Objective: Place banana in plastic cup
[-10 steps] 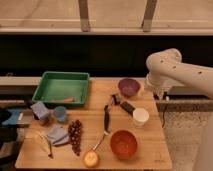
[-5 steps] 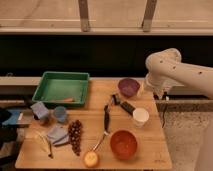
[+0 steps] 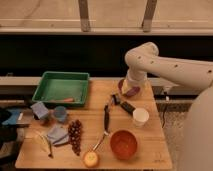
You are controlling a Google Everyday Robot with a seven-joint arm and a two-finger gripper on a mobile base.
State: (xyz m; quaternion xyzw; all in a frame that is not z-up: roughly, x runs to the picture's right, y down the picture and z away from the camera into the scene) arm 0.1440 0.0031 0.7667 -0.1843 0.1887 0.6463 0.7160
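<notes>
- Camera view: the gripper point(image 3: 131, 86) hangs at the end of the white arm, high over the far right part of the wooden table point(image 3: 152, 150), well above a purple bowl point(image 3: 132, 92). Its fingers stand wide apart and nothing is between them.
- Camera view: the banana point(image 3: 44, 144) lies flat near the front left corner of the table, well apart from the gripper. From the fingers it lies across the table to the picture's left and toward the near edge.
- Camera view: the banana's long axis runs on a slant, its far end further left and its near end further right, with a slight curve. In my judgement the fingers should close across that slant, at the middle of the fruit.
- Camera view: the plastic cup point(image 3: 60, 114) stands upright and looks empty, behind the banana and a little to its right, just beside a blue-grey block point(image 3: 39, 110).
- Camera view: a crumpled blue cloth point(image 3: 57, 134) lies between banana and cup, and a bunch of dark grapes point(image 3: 75, 135) lies just right of it. A reach from the right must likely pass over both.
- Camera view: the task looks not yet begun; the banana is untouched.
</notes>
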